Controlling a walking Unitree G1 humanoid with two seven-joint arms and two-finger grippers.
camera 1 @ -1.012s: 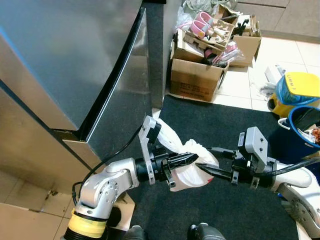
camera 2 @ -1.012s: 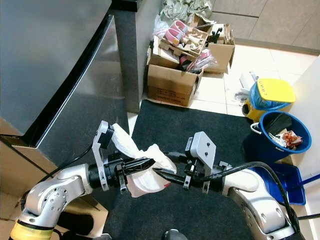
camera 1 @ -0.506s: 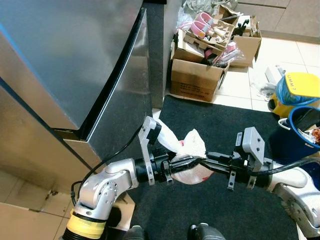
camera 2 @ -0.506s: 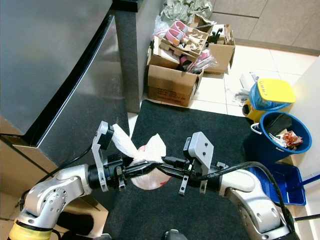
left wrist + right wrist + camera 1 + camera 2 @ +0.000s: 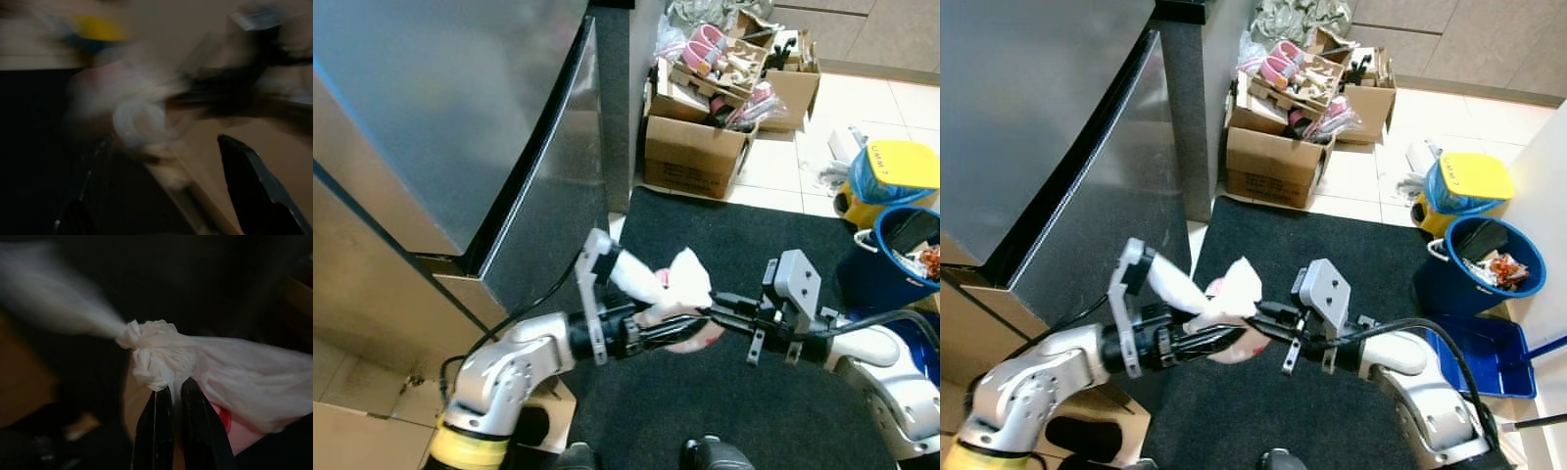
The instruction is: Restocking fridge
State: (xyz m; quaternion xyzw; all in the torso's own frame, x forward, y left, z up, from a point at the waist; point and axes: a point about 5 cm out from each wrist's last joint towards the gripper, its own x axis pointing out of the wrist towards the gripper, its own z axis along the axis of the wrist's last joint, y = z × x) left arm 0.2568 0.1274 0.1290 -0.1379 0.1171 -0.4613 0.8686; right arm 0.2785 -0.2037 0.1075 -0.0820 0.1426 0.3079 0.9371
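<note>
A knotted white plastic bag with something pink and red inside hangs between my two arms, above the black mat. My right gripper is shut on the bag's knot; in the left eye view it reaches in from the right. My left gripper comes from the left, just over the bag's body. Its fingers stand wide apart in the blurred left wrist view, with the bag ahead of them. The steel fridge stands shut on my left.
Cardboard boxes full of clutter sit past the mat by the fridge's corner. A yellow-lidded bin, a blue bucket and a blue dustpan stand on the right. My feet show at the mat's near edge.
My right gripper has moved left from the bag's side and shut on its knot. The bag now sits bunched higher between the grippers. The camera has shifted slightly.
</note>
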